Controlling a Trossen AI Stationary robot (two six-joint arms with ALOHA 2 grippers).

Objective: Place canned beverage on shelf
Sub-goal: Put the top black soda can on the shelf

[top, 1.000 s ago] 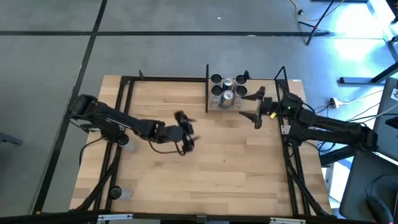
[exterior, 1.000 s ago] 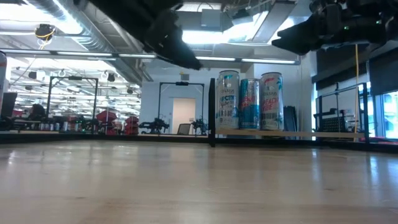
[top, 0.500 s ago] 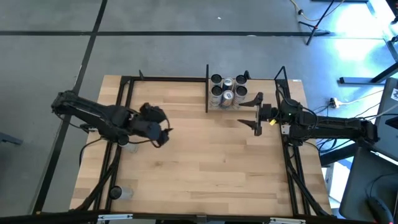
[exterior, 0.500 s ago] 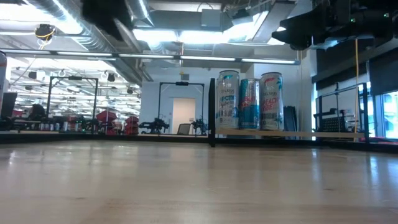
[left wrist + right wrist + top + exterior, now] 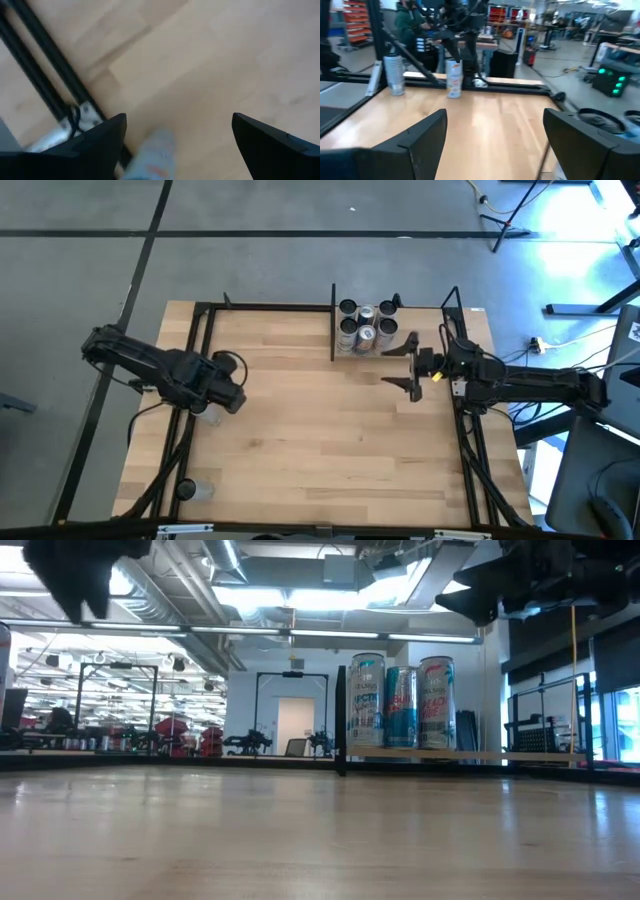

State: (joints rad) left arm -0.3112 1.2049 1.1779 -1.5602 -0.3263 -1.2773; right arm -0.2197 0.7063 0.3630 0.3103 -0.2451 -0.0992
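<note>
Several cans (image 5: 361,326) stand upright in the shelf bay (image 5: 420,320) at the table's far right; the low view shows three of them (image 5: 400,705) on its board (image 5: 500,755). Another can (image 5: 152,155) stands by the black rails at the table's left side (image 5: 203,410). My left gripper (image 5: 235,383) hovers open just beside and above it, the can showing between its fingers in the wrist view, untouched. My right gripper (image 5: 408,367) is open and empty, held above the table just near of the shelf's cans.
A third loose can (image 5: 190,490) stands at the near left corner; the right wrist view shows both left-side cans (image 5: 454,77) across the table. Black frame rails (image 5: 200,350) run along the left, right and far edges. Bare wooden tabletop (image 5: 330,430) lies between the arms.
My left gripper has swept from the table's middle toward the left edge and now hangs by the can at the left rails, still open. My right gripper has drifted a little toward the near edge, away from the shelf's cans, staying open.
</note>
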